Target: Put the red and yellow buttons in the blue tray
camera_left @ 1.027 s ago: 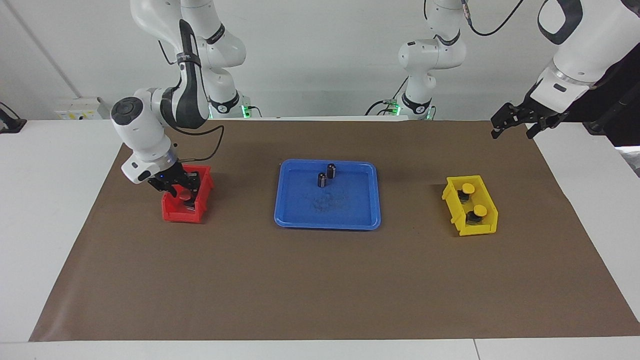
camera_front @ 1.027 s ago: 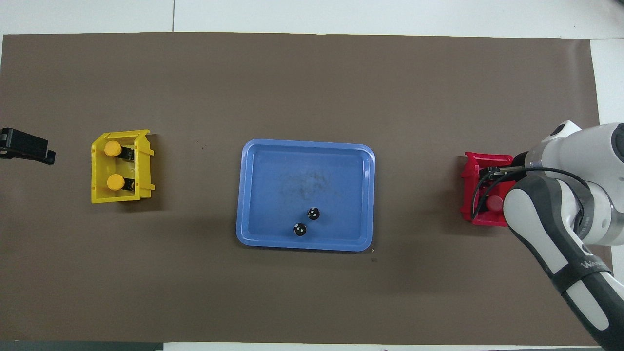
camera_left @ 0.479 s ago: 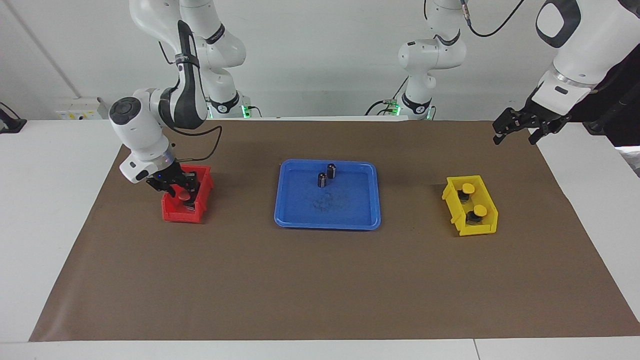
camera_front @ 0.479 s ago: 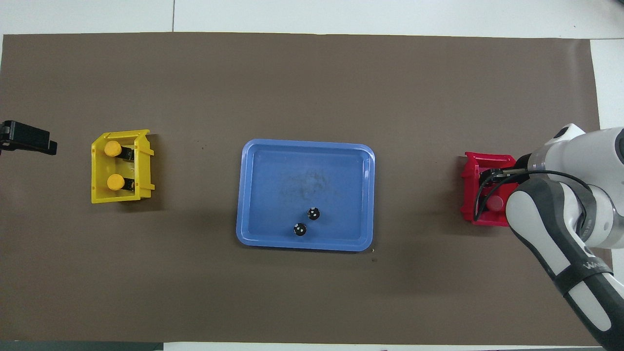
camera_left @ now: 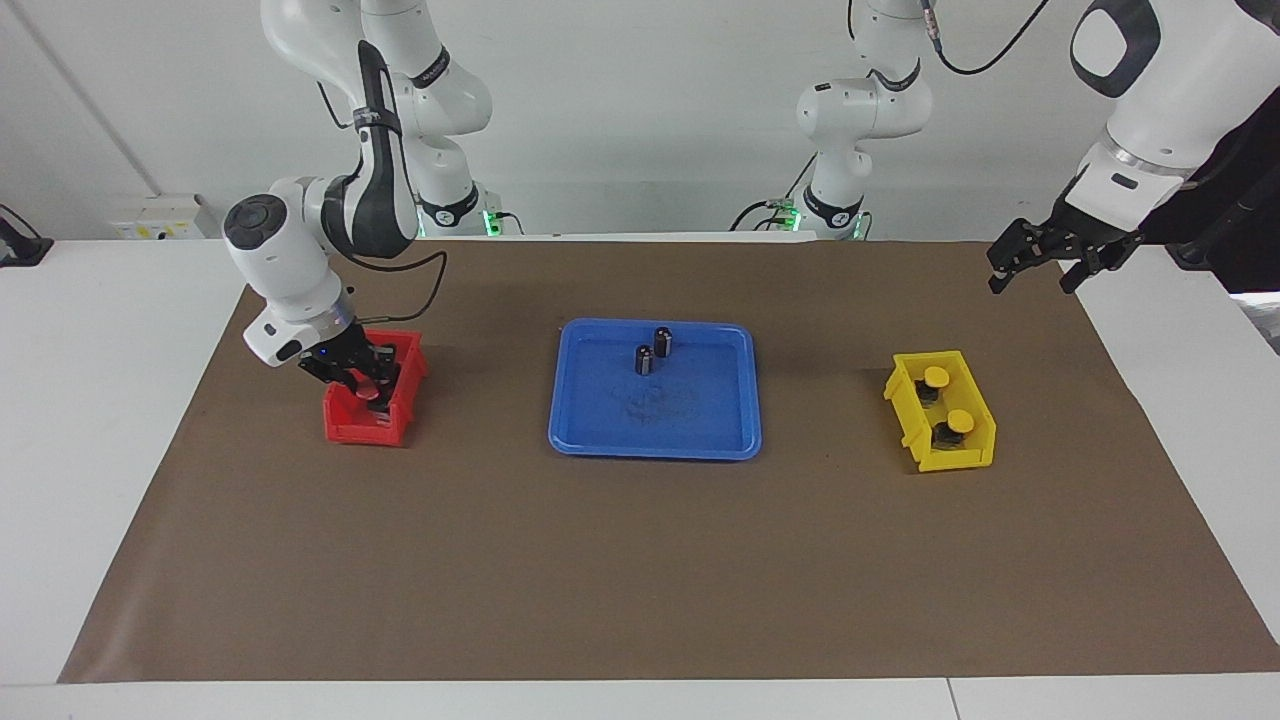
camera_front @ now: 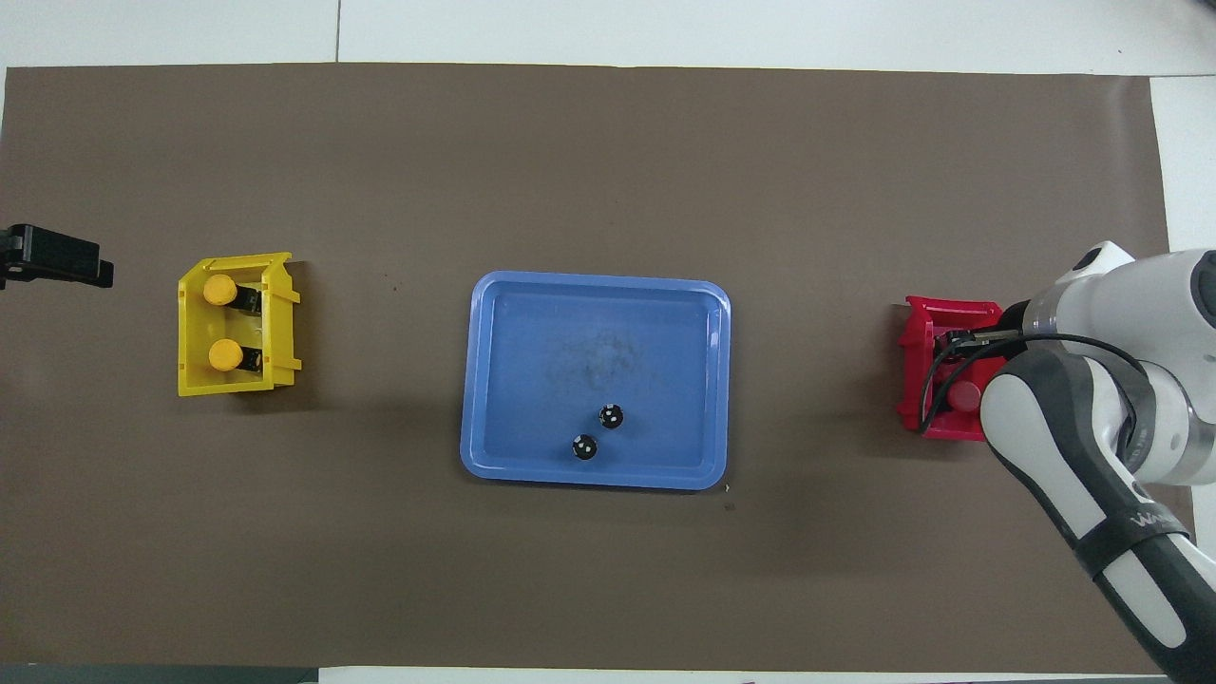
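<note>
My right gripper (camera_left: 362, 382) is down in the small red bin (camera_left: 358, 430), at a red button (camera_left: 371, 392) that the hand hides in the overhead view (camera_front: 966, 396). The second red button shows there. Two yellow buttons (camera_left: 936, 376) (camera_left: 961, 420) sit in the yellow bin (camera_left: 975, 455); they also show from overhead (camera_front: 219, 290) (camera_front: 225, 355). The blue tray (camera_left: 655, 446) lies mid-table and holds no buttons. My left gripper (camera_left: 1030, 278) is open and empty in the air over the mat's edge at the left arm's end.
Two dark capless cylinders (camera_left: 644, 360) (camera_left: 663, 342) stand in the tray at its side nearer to the robots. A brown mat (camera_left: 600, 580) covers the table. The red bin (camera_front: 917, 351) and yellow bin (camera_front: 190, 385) flank the tray (camera_front: 594, 475).
My left gripper has drifted a little over the mat's edge, away from the robots. My right gripper has stayed in the red bin with only small shifts.
</note>
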{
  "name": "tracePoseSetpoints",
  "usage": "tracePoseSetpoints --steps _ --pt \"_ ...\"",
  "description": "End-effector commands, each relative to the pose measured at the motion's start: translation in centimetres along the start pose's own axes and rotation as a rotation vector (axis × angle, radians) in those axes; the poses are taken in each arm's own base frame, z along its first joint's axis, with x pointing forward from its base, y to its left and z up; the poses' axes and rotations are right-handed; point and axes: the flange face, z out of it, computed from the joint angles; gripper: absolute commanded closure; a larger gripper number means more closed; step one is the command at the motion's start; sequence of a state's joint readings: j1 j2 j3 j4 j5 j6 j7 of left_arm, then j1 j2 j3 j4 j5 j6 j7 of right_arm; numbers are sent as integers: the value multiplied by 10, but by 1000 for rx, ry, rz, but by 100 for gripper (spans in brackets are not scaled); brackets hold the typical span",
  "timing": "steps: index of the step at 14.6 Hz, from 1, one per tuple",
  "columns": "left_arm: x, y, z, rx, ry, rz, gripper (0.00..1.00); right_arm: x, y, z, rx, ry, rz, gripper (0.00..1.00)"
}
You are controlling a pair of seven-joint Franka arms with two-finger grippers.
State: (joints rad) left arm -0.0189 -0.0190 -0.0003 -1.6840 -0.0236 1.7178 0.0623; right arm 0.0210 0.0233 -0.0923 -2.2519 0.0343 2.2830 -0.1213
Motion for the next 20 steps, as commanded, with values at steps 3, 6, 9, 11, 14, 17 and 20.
tracePoseSetpoints --steps 3,6,9,11,14,17,20 --pt "9 -5 107 21 41 10 3 37 6 -62 -21 -80 -73 89" --pt "15 -7 160 18 -3 12 16 71 -30 -120 -24 -131 -75 89" --pt "13 -7 200 21 38 2 29 93 -129 -145 -36 -103 67 88" --pt "17 -8 217 20 27 3 30 89 -223 -145 -7 -35 187 90" --pt "17 -9 225 20 21 1 31 75 -317 -107 20 -21 236 90" --pt "16 -9 227 18 17 0 42 53 -388 -58 -11 -32 249 89" --pt "17 -13 224 20 21 -5 99 34 -414 -24 -9 -22 245 88"
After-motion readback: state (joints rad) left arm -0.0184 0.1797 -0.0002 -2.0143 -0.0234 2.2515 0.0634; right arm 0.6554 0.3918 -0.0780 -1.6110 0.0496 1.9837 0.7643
